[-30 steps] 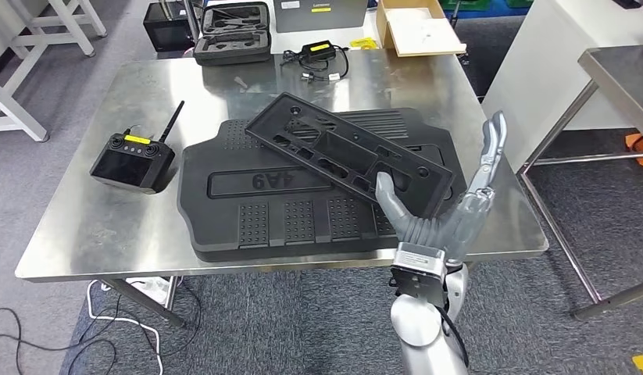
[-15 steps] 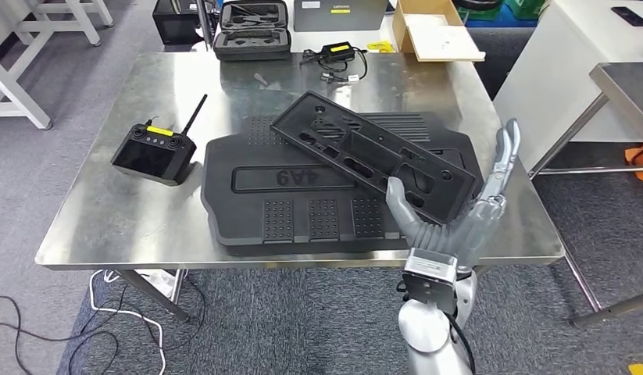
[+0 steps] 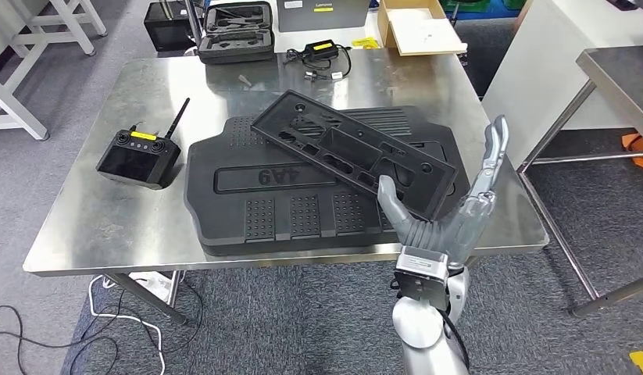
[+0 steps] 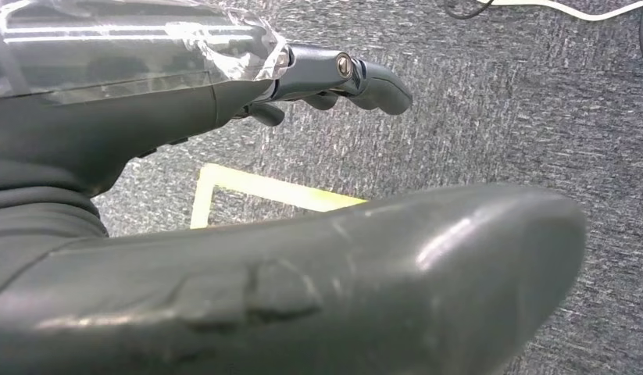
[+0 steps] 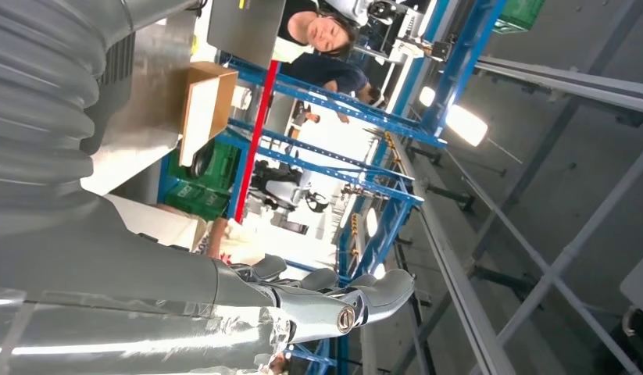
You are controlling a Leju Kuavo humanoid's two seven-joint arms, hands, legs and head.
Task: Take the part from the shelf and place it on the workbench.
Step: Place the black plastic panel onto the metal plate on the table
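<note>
A long black frame part (image 3: 349, 152) with several cut-outs lies slanted across a large black ribbed panel (image 3: 248, 211) marked 6A4, on the steel workbench (image 3: 91, 226). My right hand (image 3: 451, 211) stands at the bench's near right edge with its fingers spread upward. Its thumb points up in front of the near right end of the frame part and grips nothing. The right wrist view has that hand's fingers (image 5: 341, 301) stretched out against the ceiling. My left hand (image 4: 302, 289) hangs over grey carpet, its fingers (image 4: 341, 74) fairly straight and holding nothing.
A black remote controller (image 3: 138, 160) with an antenna lies at the bench's left. At the far edge are a black case (image 3: 236, 31), a charger with cable (image 3: 322, 56) and a cardboard box (image 3: 419, 31). Another steel table (image 3: 615, 70) stands to the right. People sit in the background.
The whole picture has swung right and then back left, so the camera moved. My right hand keeps its spread pose in front of the frame part's end.
</note>
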